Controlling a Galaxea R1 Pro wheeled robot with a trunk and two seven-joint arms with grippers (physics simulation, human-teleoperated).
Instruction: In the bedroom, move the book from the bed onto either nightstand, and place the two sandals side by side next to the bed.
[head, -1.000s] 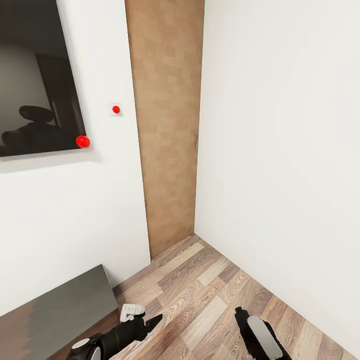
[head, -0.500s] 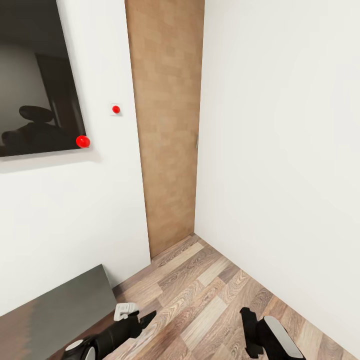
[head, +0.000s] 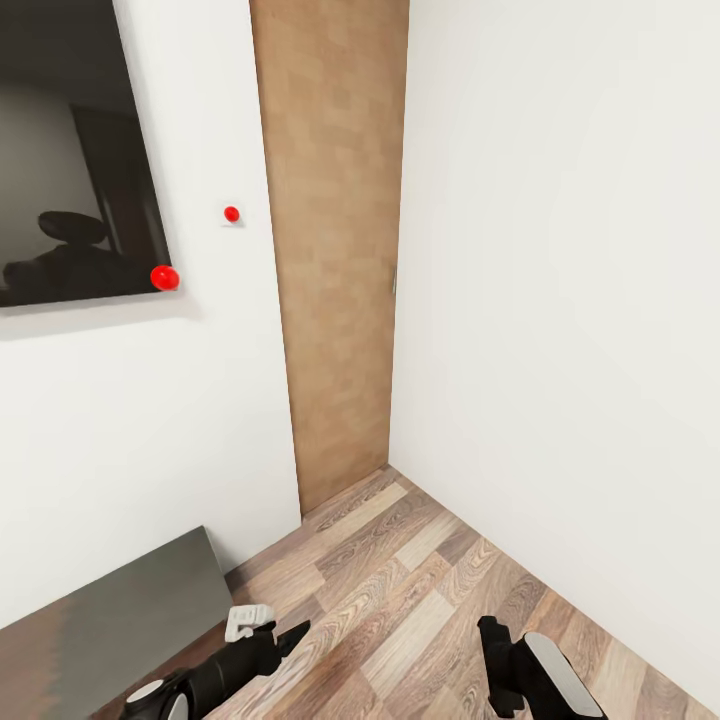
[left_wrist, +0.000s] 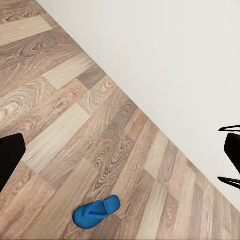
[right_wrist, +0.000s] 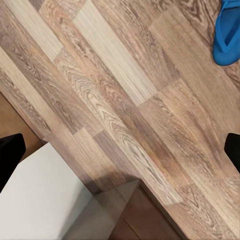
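Note:
One blue sandal (left_wrist: 96, 211) lies flat on the wood-plank floor (left_wrist: 60, 125) near the white wall, below and ahead of my left gripper (left_wrist: 120, 157), which is open and empty. A blue sandal (right_wrist: 227, 32) also lies on the planks in the right wrist view, well off to one side of my open, empty right gripper (right_wrist: 120, 150). From the head camera both grippers hang low over the floor, the left gripper (head: 285, 635) beside the right gripper (head: 495, 645). The book, the bed and the nightstand are out of view.
I face a room corner with white walls and a light-brown wooden door (head: 335, 250). A dark glossy panel (head: 70, 150) with a red dot hangs on the left wall. A grey reflective surface (head: 120, 620) sits low at the left, close to my left arm.
My left gripper has drawn back a little toward the lower left. The right gripper has shifted slightly right and lower. The head view has tipped very slightly.

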